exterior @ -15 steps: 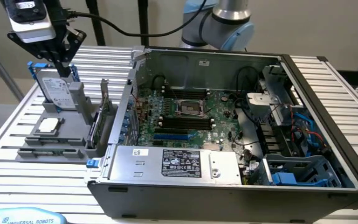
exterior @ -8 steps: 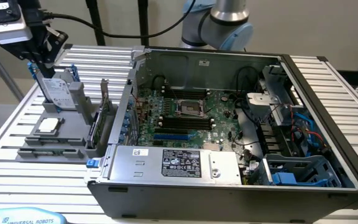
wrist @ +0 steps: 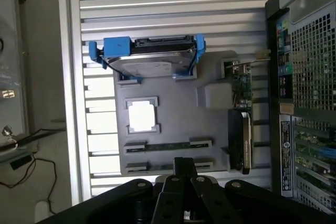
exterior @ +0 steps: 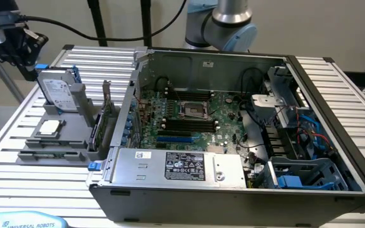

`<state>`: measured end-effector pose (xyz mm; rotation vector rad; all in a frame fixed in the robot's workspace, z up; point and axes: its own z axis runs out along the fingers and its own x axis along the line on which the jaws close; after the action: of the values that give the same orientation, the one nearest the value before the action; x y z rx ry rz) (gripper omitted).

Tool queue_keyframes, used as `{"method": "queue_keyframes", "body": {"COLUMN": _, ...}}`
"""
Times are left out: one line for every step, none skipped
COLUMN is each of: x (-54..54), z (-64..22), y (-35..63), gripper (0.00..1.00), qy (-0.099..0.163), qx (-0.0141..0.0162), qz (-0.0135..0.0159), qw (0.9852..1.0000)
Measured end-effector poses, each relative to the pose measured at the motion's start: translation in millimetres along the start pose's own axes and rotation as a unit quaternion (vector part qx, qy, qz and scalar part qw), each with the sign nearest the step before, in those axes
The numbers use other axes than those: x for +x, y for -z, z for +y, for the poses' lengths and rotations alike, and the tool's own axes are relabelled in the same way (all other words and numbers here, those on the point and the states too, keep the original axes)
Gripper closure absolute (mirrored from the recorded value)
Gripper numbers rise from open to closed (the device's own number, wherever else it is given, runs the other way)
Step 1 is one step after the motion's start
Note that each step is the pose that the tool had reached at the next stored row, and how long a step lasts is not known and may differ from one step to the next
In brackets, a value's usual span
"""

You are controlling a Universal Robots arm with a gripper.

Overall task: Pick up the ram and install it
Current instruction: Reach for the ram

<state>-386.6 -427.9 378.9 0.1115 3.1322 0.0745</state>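
Grey fixture tray is carrying the ram, which is resting in its cradle outside the open computer case and is not yet picked up. By my reading this is the approach step: the gripper is hovering high above the tray with fingers pressed together, holding nothing. A grasp would likely call for opening them to straddle the board's thin edges.

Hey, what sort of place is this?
Probably a robotics lab bench for computer assembly: an open computer case showing its motherboard, a gray fixture holding a hard drive, and a robot arm behind the case.
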Motion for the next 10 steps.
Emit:
{"method": "queue_keyframes", "body": {"x": 4.5, "z": -0.7, "y": -0.5, "gripper": 0.89, "qy": 0.000, "qx": 0.0000, "qz": 0.0001, "qw": 1.0000}}
{"method": "queue_keyframes", "body": {"x": 8.9, "z": -1.5, "y": -1.0, "gripper": 0.89, "qy": 0.000, "qx": 0.0000, "qz": 0.0001, "qw": 1.0000}}
{"method": "queue_keyframes", "body": {"x": 13.2, "z": -2.3, "y": -1.5, "gripper": 0.89, "qy": 0.000, "qx": 0.0000, "qz": 0.0001, "qw": 1.0000}}
{"method": "queue_keyframes", "body": {"x": 17.0, "z": -3.1, "y": -1.8, "gripper": 0.89, "qy": 0.000, "qx": 0.0000, "qz": 0.0001, "qw": 1.0000}}
{"method": "queue_keyframes", "body": {"x": 19.9, "z": -3.7, "y": -2.1, "gripper": 0.89, "qy": 0.000, "qx": 0.0000, "qz": 0.0001, "qw": 1.0000}}
{"method": "queue_keyframes", "body": {"x": 22.4, "z": -4.2, "y": -2.3, "gripper": 0.89, "qy": 0.000, "qx": 0.0000, "qz": 0.0001, "qw": 1.0000}}
{"method": "queue_keyframes", "body": {"x": 23.2, "z": -4.6, "y": -2.3, "gripper": 0.89, "qy": 0.000, "qx": 0.0000, "qz": 0.0002, "qw": 1.0000}}
{"method": "queue_keyframes", "body": {"x": 23.3, "z": -4.9, "y": -2.3, "gripper": 0.89, "qy": 0.000, "qx": 0.0000, "qz": 0.0001, "qw": 1.0000}}
{"method": "queue_keyframes", "body": {"x": 23.3, "z": -4.9, "y": -2.3, "gripper": 0.89, "qy": 0.000, "qx": 0.0000, "qz": 0.0001, "qw": 1.0000}}
{"method": "queue_keyframes", "body": {"x": 23.3, "z": -4.9, "y": -2.3, "gripper": 0.89, "qy": 0.000, "qx": 0.0000, "qz": 0.0001, "qw": 1.0000}}
